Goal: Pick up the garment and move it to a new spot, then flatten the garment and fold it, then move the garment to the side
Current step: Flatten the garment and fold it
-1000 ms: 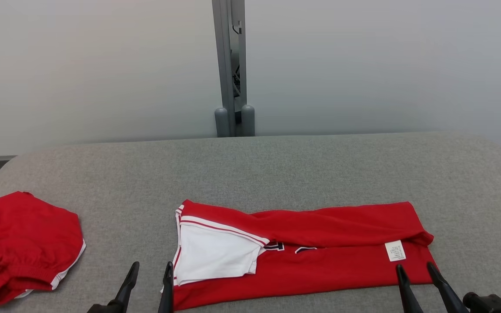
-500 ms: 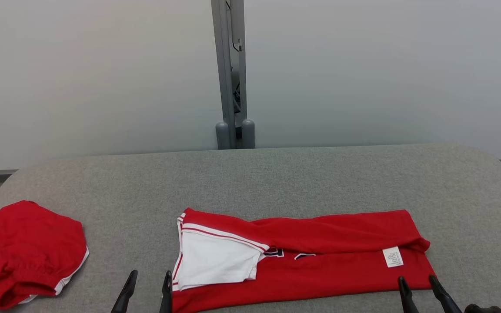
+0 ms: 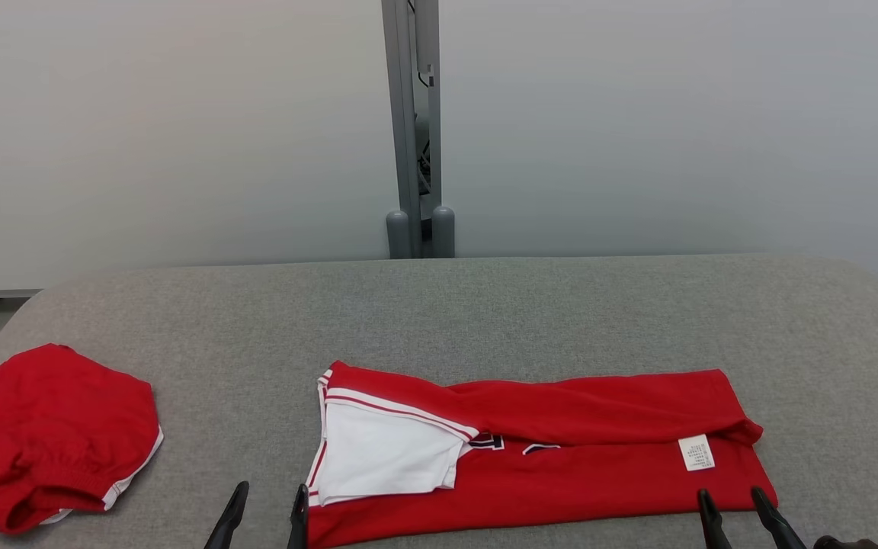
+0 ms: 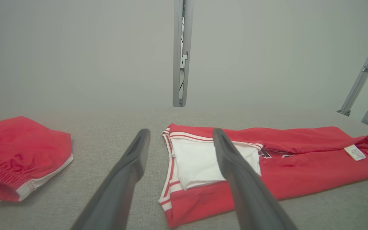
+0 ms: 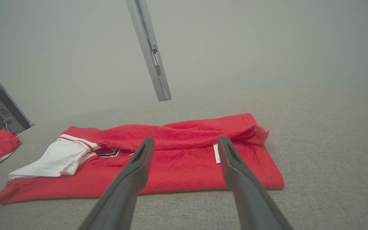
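The left gripper (image 3: 272, 488) is being held low at the near left, with its two long dark fingers (image 3: 228, 520) being spread wide and pointed toward the far side. Nothing is being gripped between them. The right gripper (image 3: 728, 494) is being held low at the near right, its fingers likewise being spread wide and empty, their tips being slanted slightly leftward. The two grippers are being held well apart from each other.

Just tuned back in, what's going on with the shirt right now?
Nothing is being held. The red shirt lies on the grey table, folded into a long strip. Both claws are open near its front edge: the left claw by the white-trimmed end, the right claw by the end with the label. Another red garment sits apart at the far left.
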{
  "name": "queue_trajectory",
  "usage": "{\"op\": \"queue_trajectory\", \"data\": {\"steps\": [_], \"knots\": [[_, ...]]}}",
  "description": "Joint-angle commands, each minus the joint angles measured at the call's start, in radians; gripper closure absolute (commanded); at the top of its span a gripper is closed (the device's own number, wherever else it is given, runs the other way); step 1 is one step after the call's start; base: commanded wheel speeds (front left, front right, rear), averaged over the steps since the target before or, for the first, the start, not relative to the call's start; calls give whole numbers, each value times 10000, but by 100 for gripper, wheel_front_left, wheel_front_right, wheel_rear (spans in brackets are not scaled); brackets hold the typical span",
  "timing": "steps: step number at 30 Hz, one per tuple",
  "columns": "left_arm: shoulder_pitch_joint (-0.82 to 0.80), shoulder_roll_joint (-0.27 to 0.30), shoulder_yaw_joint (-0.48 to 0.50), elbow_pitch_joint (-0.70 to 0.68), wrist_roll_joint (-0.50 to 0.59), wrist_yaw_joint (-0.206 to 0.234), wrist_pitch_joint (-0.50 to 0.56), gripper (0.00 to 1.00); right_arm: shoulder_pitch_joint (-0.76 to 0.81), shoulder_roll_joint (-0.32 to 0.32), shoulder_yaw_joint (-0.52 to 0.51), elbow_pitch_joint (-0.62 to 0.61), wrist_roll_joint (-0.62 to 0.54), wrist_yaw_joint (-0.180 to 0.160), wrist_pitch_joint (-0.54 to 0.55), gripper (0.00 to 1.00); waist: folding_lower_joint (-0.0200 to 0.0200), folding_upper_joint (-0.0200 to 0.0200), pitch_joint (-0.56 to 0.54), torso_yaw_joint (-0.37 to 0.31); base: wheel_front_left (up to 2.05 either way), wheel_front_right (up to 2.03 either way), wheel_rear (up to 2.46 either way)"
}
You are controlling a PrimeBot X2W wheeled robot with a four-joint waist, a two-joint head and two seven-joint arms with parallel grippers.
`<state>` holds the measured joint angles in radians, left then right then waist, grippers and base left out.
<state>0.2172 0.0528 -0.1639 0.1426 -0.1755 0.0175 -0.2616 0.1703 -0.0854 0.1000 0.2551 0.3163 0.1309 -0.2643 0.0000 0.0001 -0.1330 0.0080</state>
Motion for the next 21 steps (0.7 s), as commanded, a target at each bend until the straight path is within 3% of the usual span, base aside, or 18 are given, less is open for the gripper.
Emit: {"op": "queue_trajectory", "data": {"steps": [1, 7, 14, 21], "knots": [[4, 18, 10, 34, 55, -75, -33, 0, -28, -2, -56, 56, 13, -4, -11, 0, 0, -1, 26, 28, 0, 0, 0], [-132, 0, -120, 94, 108, -164, -33, 0, -729, -46, -299, 956, 213, -4, -12, 0, 0, -1, 198, 118, 0, 0, 0], [-293, -4, -353, 209, 168, -310, -33, 0, -2319, 37, -1170, 3243, 1384, -4, -11, 0, 0, -1, 485, 314, 0, 0, 0], [-455, -3, -429, 355, 262, -490, -33, 0, -4430, -353, -2261, 6100, 500, -4, -11, 0, 0, -1, 913, 555, 0, 0, 0]]}}
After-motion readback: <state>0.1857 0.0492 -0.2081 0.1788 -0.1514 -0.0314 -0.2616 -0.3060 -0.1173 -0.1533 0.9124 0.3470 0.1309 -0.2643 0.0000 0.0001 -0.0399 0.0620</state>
